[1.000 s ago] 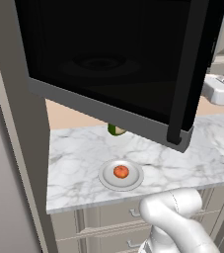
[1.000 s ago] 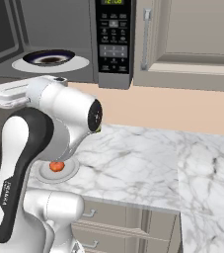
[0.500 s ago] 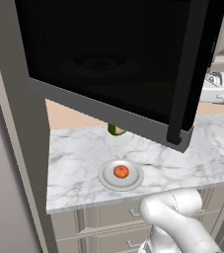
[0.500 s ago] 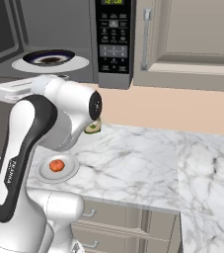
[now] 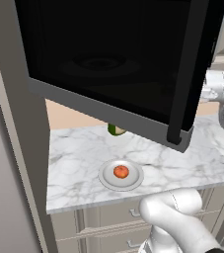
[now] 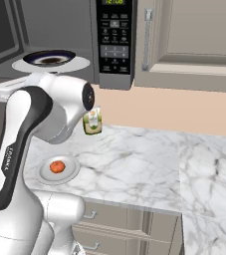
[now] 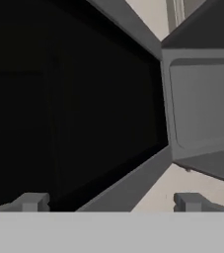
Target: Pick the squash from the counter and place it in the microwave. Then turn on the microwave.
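Observation:
The squash [image 5: 121,171] [image 6: 57,167], a small orange-red lump, lies on a white plate [image 5: 133,181] [image 6: 70,172] near the front of the marble counter [image 5: 74,158] [image 6: 134,164]. Above it hangs the microwave [image 6: 115,40], its dark glass door [image 5: 108,59] swung wide open over the counter. A glass turntable [image 6: 50,60] shows inside. In the hand view my gripper [image 7: 111,202] is open with nothing between its fingers, raised close to the door's dark glass [image 7: 74,108], with the grey cavity [image 7: 202,108] to the right. The squash lies well below it.
A green-and-white carton [image 6: 92,121] [image 5: 114,130] stands at the back of the counter by the beige wall. A tall grey panel [image 5: 15,148] bounds the counter on the left. Beige cabinet doors [image 6: 194,30] hang right of the microwave. My arm's white links [image 6: 40,124] rise over the counter's left front.
The arm has straightened and lifted, its upper link swinging higher beside the microwave. The squash and plate have not moved. The gripper stayed open.

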